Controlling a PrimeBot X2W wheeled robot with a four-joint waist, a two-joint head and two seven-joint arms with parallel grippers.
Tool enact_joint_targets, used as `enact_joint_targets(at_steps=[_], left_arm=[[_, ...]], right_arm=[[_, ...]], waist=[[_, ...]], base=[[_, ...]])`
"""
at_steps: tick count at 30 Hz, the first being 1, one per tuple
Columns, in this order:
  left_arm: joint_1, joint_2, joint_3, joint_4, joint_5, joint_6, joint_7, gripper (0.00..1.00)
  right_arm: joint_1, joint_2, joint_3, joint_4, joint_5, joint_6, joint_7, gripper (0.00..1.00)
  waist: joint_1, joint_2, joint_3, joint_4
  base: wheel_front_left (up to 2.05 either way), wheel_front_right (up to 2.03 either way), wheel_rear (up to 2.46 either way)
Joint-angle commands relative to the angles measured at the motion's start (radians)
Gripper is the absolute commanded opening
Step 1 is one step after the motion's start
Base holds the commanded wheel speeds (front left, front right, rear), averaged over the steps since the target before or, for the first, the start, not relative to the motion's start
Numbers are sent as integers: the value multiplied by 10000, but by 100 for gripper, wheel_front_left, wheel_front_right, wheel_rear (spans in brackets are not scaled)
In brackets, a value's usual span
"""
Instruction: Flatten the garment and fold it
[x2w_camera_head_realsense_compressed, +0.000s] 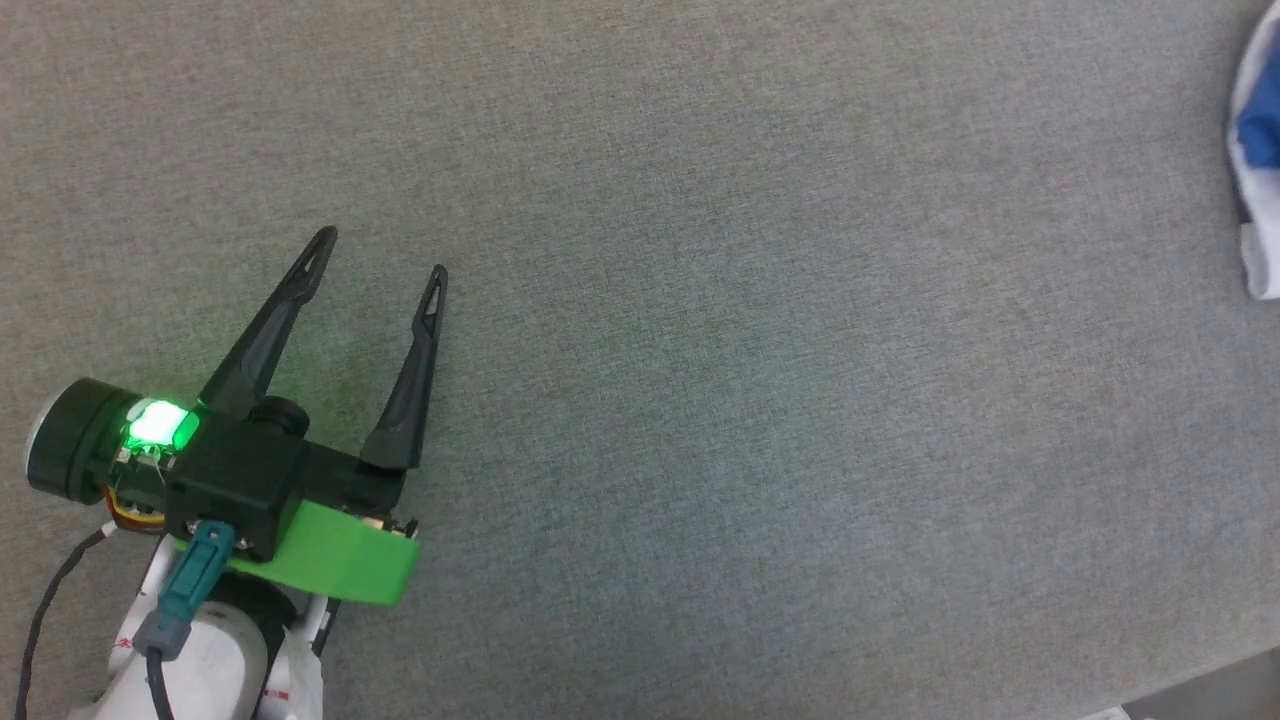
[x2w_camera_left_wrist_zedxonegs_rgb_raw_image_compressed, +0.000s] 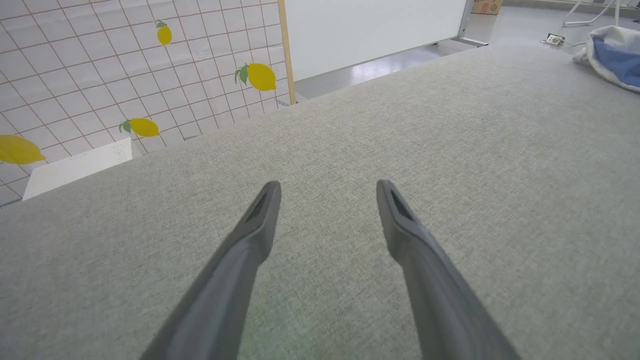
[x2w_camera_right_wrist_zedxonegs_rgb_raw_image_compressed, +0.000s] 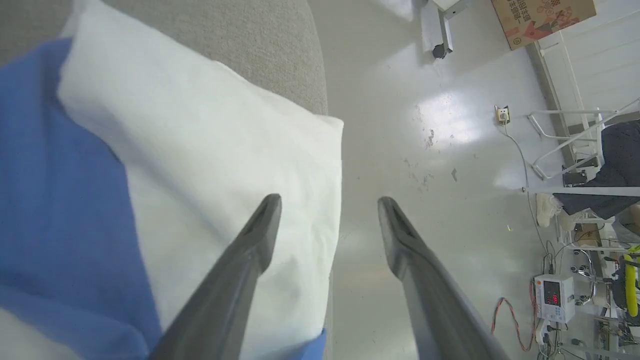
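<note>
Right gripper (x2w_camera_right_wrist_zedxonegs_rgb_raw_image_compressed: 328, 199) is spread wide, nothing in it, one finger over the garment (x2w_camera_right_wrist_zedxonegs_rgb_raw_image_compressed: 210, 150), the other past it over bare floor (x2w_camera_right_wrist_zedxonegs_rgb_raw_image_compressed: 400, 150). Shirt's bunched right at the grey table's (x2w_camera_right_wrist_zedxonegs_rgb_raw_image_compressed: 250, 30) edge, so a sloppy pinch or tug could slide it off, I reckon. Left gripper (x2w_camera_head_realsense_compressed: 381, 253) hangs open too, well apart from the cloth, no help pinning it.

L claw (x2w_camera_head_realsense_compressed: 381, 253) & R claw (x2w_camera_right_wrist_zedxonegs_rgb_raw_image_compressed: 328, 199): fingers spread wide apart.

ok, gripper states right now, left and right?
Left gripper: open, empty.
Right gripper: open, empty, by the garment edge.
</note>
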Motion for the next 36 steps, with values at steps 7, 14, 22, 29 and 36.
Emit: enact_joint_targets(at_steps=[7,14,22,29,36], left_arm=[[-47,-25,12,216,-84,124,-230,100],[168,-295,-24,786,-244,289,-794,100],[561,-774,-45,1622,-605,527,-1512,100],[745,-1103,-134,2321,-634,658,-2351,100],[1180,-1609,-7,2894,-1012,843,-2781,100]], right_arm=[[-495,188,348,793,2,-19,-570,100],[-495,640,564,1124,98,-19,-1880,100],[342,1428,73,1205,371,-19,-3408,100],[1850,2331,-829,204,270,-19,-4074,100],[4164,3935,-2512,-1674,-908,-19,-4172,100]], waist=[[-1,0,-355,110],[-1,0,-1154,279],[-1,0,-2236,737],[-1,0,-3210,1267],[-1,0,-4164,1812]], base=[[0,0,0],[0,0,0],[0,0,0],[0,0,0],[0,0,0]])
